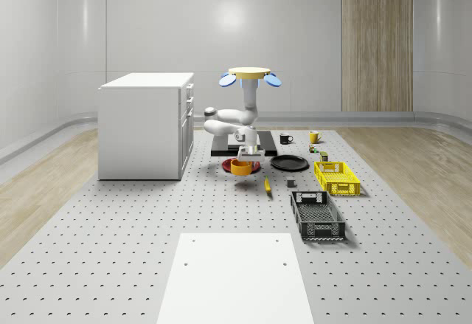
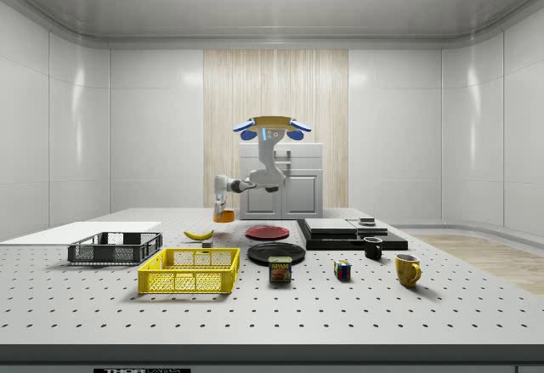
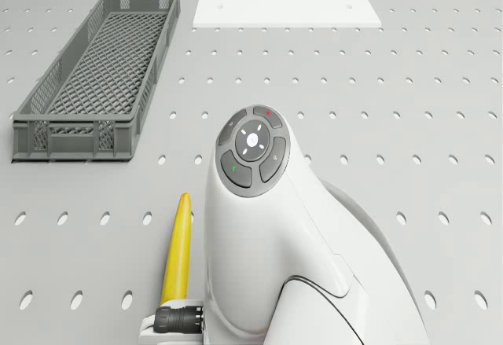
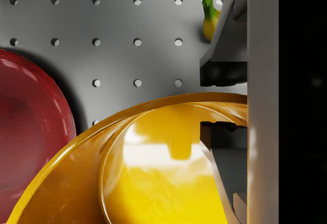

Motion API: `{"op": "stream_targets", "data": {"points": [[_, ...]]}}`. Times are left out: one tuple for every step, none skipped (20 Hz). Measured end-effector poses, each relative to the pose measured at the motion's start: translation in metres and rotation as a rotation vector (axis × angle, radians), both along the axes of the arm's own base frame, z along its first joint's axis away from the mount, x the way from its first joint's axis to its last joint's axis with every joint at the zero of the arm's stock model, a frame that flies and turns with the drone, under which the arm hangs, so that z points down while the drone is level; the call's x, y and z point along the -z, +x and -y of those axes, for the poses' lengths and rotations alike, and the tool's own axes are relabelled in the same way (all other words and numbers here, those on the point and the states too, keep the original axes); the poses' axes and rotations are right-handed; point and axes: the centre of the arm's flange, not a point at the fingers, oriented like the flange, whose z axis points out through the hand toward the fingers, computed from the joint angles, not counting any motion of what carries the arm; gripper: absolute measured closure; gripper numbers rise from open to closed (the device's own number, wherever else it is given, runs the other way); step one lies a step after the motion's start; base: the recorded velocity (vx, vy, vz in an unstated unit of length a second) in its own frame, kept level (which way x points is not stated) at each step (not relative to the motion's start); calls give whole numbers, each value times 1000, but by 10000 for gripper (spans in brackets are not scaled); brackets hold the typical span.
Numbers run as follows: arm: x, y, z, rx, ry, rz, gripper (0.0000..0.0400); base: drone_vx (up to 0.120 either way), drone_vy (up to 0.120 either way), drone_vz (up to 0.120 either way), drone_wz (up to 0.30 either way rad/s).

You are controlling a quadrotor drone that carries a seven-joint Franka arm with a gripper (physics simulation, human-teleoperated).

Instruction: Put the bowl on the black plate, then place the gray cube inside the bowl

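Fingers (image 4: pixel 222 99) pinch one orange bowl's (image 4: pixel 153 173) rim beside one red plate (image 4: pixel 25 132); drone (image 1: pixel 248 75) hovers above.

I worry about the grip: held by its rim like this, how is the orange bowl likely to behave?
The bowl looks glossy, so it may slip between the fingers pinching its rim. Gripped at one edge, it will probably tilt. It looks rigid, unlikely to flex.

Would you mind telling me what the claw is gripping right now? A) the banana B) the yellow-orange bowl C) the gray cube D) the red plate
B: in the wrist view the claw has one finger on each side of the rim of the bowl, lifted off the table in the side view.
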Motion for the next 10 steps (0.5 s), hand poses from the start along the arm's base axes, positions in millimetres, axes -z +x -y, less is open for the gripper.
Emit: {"op": "stream_targets", "data": {"points": [[0,0,0,0,0,0,300,-120,120,0,0],[0,0,0,0,0,0,300,-120,120,0,0],[0,0,0,0,0,0,300,-120,120,0,0],[0,0,0,0,0,0,300,-120,120,0,0],[0,0,0,0,0,0,300,-120,120,0,0],[0,0,0,0,0,0,300,-120,120,0,0],[0,0,0,0,0,0,300,-120,120,0,0],[1,0,0,0,0,0,300,-120,120,0,0],[1,0,0,0,0,0,300,-120,120,0,0],[1,0,0,0,0,0,300,-120,120,0,0]]}}
